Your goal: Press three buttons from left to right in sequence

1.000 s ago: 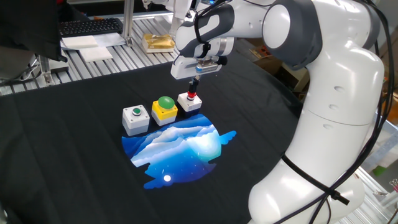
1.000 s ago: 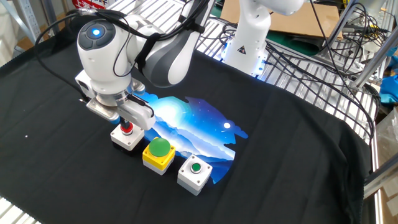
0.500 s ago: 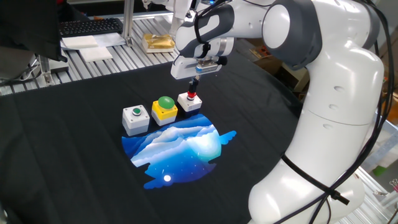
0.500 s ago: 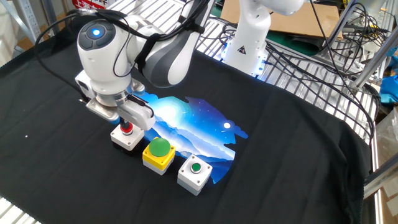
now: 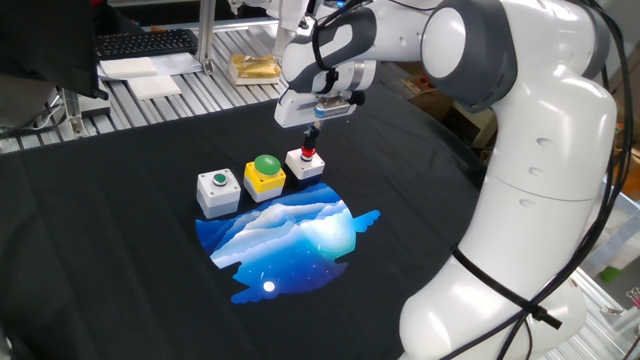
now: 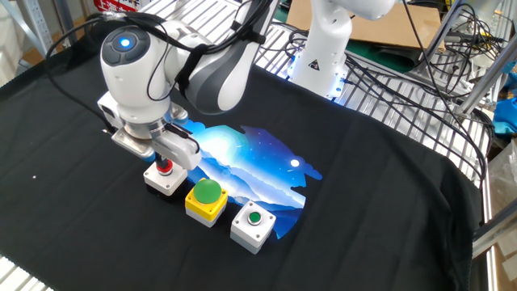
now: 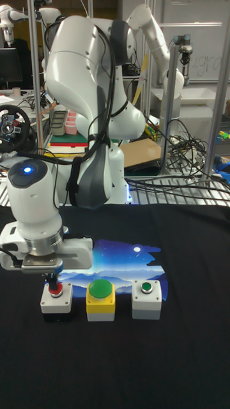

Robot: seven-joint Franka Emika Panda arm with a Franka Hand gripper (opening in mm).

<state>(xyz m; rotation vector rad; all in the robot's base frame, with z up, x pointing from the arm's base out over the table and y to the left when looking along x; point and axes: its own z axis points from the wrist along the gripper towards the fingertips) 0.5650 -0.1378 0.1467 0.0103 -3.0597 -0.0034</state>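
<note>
Three buttons sit in a row on the black cloth. In one fixed view they run left to right: a grey-white box with a small green button, a yellow box with a big green dome, and a small white box with a red button. My gripper points straight down over the red button. Its dark fingers are pressed together into one narrow column, and their tips reach the red cap. The other fixed view shows the gripper on the red-button box, beside the yellow box and the grey-white box. The tall fixed view shows the gripper above the red button.
A blue printed picture lies on the cloth right beside the boxes. The robot's white base stands at the cloth's far edge. A keyboard and papers lie beyond the cloth on the slatted metal table. Cables run along one side.
</note>
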